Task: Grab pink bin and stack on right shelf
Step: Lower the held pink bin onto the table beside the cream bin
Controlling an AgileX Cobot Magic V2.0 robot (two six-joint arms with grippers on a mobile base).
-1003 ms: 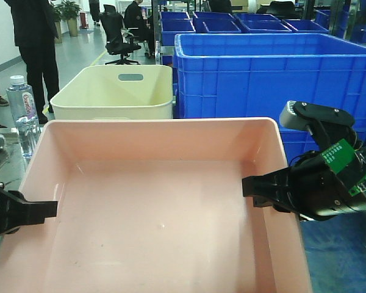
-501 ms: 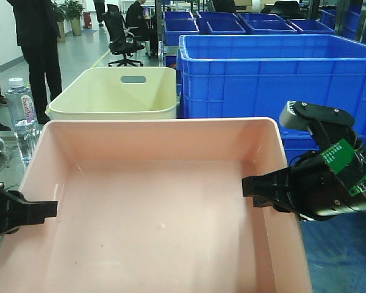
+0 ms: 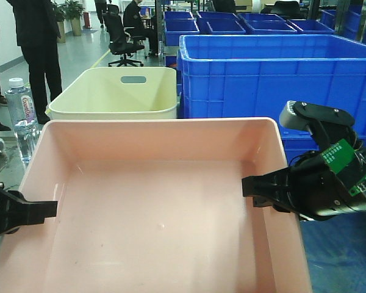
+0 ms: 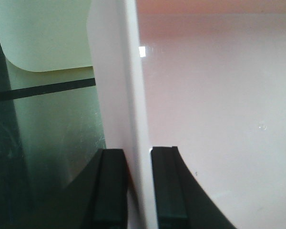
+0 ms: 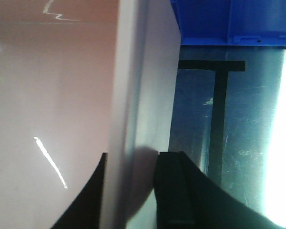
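Grasp stage: pink bin (image 3: pixel 165 201) walls are clamped by left tool (image 4: pixel 138 186) and right tool (image 5: pixel 133 191); the bin is already lifted and held level.

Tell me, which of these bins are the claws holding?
The shallow pink bin nearest the camera; the cream bin and blue crates behind it stand untouched.

The pink bin (image 3: pixel 165 213), right in front of me
Shallow pale-pink tub, empty, upright and level, rounded corners, smooth walls
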